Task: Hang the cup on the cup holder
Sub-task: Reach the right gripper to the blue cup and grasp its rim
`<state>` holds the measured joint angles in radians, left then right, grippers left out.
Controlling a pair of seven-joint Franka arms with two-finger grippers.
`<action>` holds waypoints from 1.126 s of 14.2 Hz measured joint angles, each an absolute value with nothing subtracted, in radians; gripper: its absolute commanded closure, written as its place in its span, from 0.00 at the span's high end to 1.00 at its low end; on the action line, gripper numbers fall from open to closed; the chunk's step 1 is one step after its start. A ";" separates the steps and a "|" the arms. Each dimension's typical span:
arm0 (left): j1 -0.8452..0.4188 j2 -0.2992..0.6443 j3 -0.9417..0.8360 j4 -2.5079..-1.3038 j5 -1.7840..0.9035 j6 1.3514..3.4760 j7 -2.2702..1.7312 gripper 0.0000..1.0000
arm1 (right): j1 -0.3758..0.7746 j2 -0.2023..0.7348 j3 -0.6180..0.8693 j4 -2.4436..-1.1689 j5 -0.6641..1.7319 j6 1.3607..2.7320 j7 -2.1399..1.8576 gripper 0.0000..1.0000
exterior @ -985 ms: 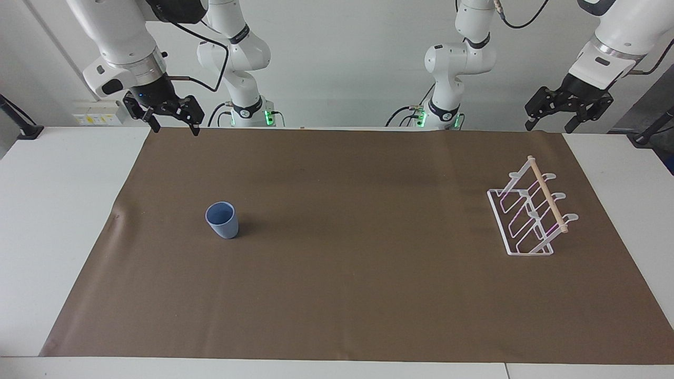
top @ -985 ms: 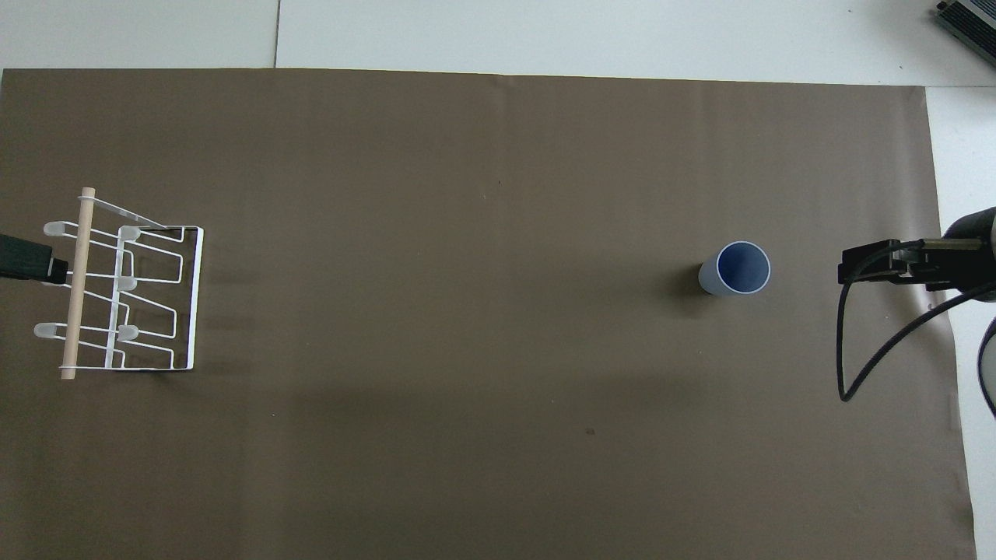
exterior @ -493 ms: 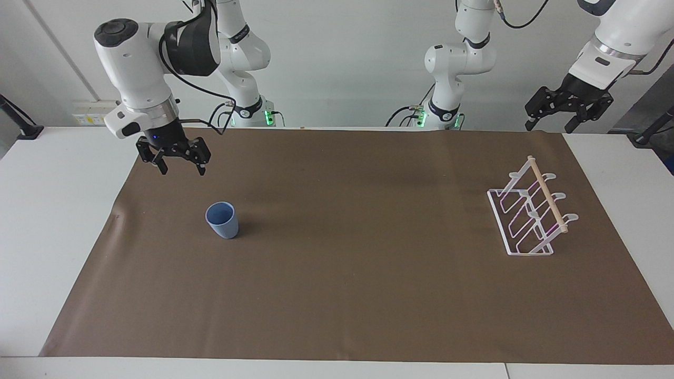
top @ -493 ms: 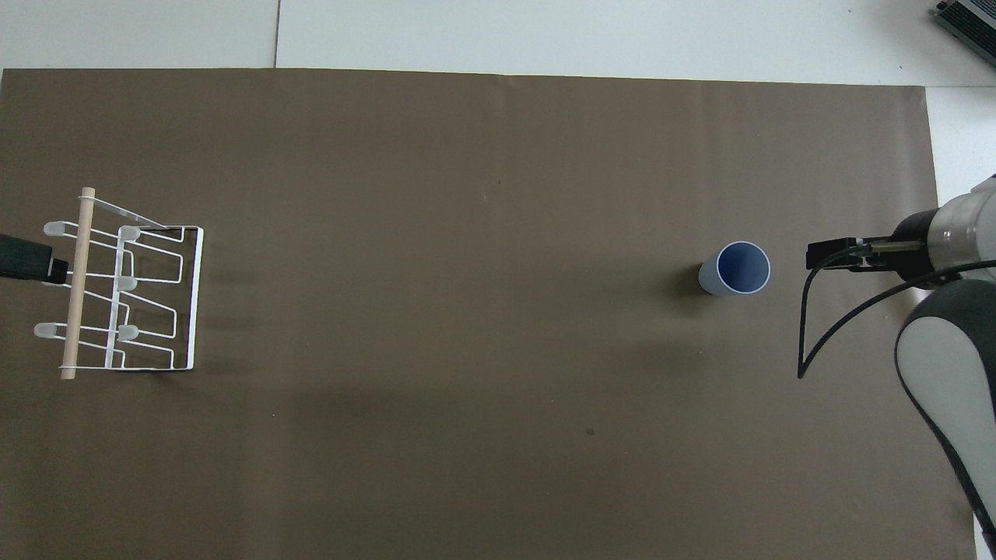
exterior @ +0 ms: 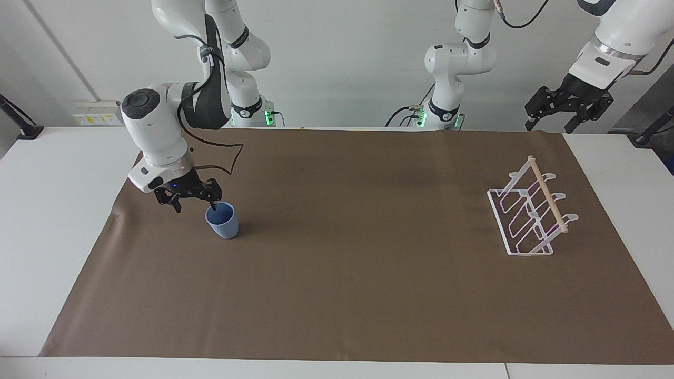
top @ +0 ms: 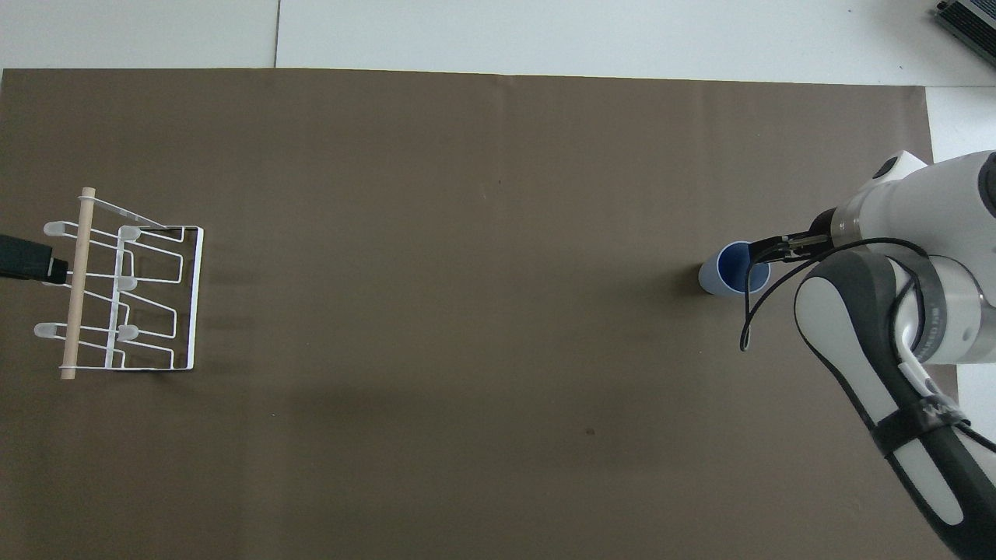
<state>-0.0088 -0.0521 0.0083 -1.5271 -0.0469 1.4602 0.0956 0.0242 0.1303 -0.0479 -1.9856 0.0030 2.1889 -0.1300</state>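
Reaching: the right gripper (exterior: 194, 205) is coming down toward the light-blue cup (exterior: 222, 220), on the side toward the right arm's end of the table, its fingers spread wide and nothing between them; one fingertip overlaps the cup's rim in view, and whether it touches cannot be told.
Cup: standing upright, mouth up, on the brown mat (exterior: 337, 295), toward the right arm's end of the table and well apart from the rack.
Cup holder: the white wire cup holder (exterior: 529, 216) stands slanted toward the left arm's end of the table, its wooden rod (exterior: 547, 193) along the top, all prongs bare.
Left gripper: the left gripper (exterior: 567, 108) waits raised high over the left arm's end of the table, near the rack's end, fingers apart and empty.
Risk, tipping: the cup looks light and tapers to a narrow base, so a finger catching the rim on the way down would likely knock it over or push it along the mat.
Risk, weak grip: closing on the rim alone, or off centre, could let the smooth wall slip out during the lift.
Risk, transfer: the cup and holder are at different ends, so a long carry or a handover seems needed; a loose hold could drop it on the way.
Risk, hanging: the cup must be turned mouth-down over a prong; a poor angle could shove the light rack or leave the cup to slide off.
Writing: small lettering on the right arm's dark band in the overhead view is too small to read; cup, rack and mat carry no label that shows.
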 measured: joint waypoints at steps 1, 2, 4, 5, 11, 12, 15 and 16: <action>-0.009 -0.052 0.008 -1.527 -0.047 1.460 0.096 1.00 | 0.023 0.134 -0.048 -2.010 0.013 2.226 -0.141 1.00; -0.009 -0.052 0.008 -1.527 -0.047 1.460 0.096 1.00 | 0.022 0.135 -0.048 -2.033 0.017 2.254 -0.147 1.00; -0.009 -0.052 0.008 -1.527 -0.047 1.460 0.096 1.00 | 0.021 0.138 -0.048 -2.067 0.018 2.297 -0.148 1.00; -0.009 -0.052 0.008 -1.527 -0.047 1.460 0.096 1.00 | 0.021 0.141 -0.048 -2.076 0.018 2.308 -0.148 1.00; -0.009 -0.052 0.008 -1.527 -0.047 1.460 0.096 1.00 | 0.021 0.146 -0.048 -2.085 0.019 2.315 -0.178 0.00; -0.009 -0.052 0.008 -1.527 -0.047 1.460 0.096 1.00 | 0.021 0.146 -0.048 -2.085 0.019 2.315 -0.178 0.00; -0.009 -0.052 0.008 -1.527 -0.047 1.460 0.096 1.00 | 0.022 0.146 -0.047 -2.082 0.024 2.311 -0.178 0.00; -0.009 -0.052 0.008 -1.527 -0.047 1.460 0.096 1.00 | 0.024 0.145 -0.044 -2.070 0.034 2.293 -0.178 0.00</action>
